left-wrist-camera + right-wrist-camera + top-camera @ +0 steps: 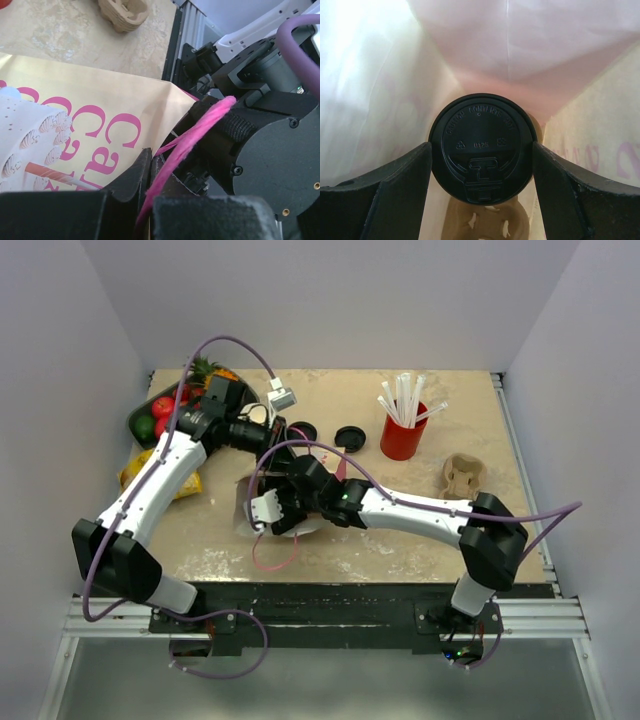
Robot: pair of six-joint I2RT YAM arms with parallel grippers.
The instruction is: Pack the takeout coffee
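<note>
Down inside a tan paper bag (100, 95) with pink lettering, near the middle of the table: the takeout coffee (482, 150), showing only its round black plastic lid (480, 125), cup body hidden beneath. Flanked by the right gripper (481, 150), jaws pressed against the lid's rim on both sides and apparently clamped, probably to set the drink upright in the brown moulded pulp cup carrier (485, 222) lying at the bag's bottom. At the bag's far edge, left gripper (151, 167) pinched together on the pink cord handle (200, 125), likely to hold the mouth open and steady the bag. Underneath, a beige speckled tabletop (400, 540). Farther back, two loose black lids (350, 437). To the right, a red cup of white straws (403, 435) and a second pulp carrier (462, 477). Far left, a dark tray of fruit (165, 415). All around, plain pale walls (350, 300).
</note>
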